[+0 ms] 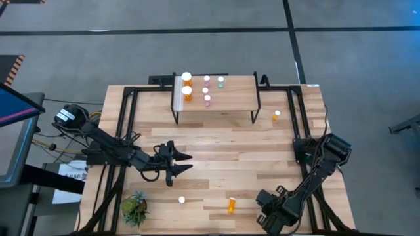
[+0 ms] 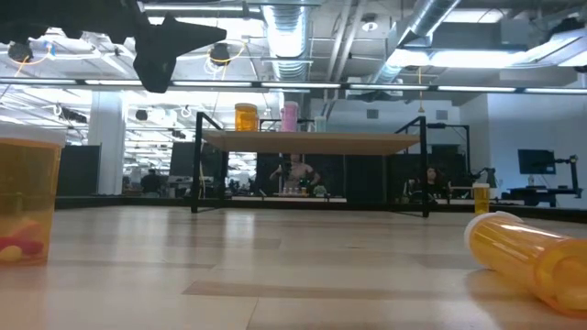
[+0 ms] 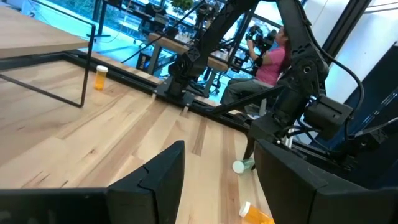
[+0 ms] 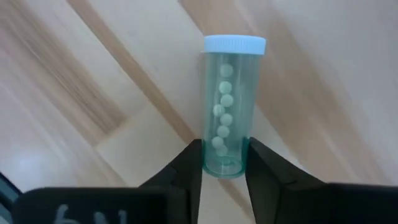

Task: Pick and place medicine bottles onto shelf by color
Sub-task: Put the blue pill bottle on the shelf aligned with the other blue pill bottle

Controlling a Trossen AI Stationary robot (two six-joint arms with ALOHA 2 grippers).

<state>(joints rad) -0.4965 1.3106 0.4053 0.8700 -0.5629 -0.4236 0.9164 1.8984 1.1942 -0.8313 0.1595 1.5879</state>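
Right gripper (image 4: 224,162): down at the near right corner of the table, its two dark fingers clamped on the base of a pale green translucent pill bottle (image 4: 229,106) with a light blue cap – small round pills show inside.
Left gripper (image 1: 180,162): hovers over the near-left middle of the table, fingers apart, holding nothing.
Loose bottles: an orange bottle (image 1: 231,205) lies on its side near the front edge, another orange one (image 1: 276,117) stands just right of the shelf.
Light wood shelf on black legs (image 1: 230,98): at the far side – orange, pink and green bottles stand toward its left end.
Extra: a small green potted plant (image 1: 134,208) sits at the near left corner.
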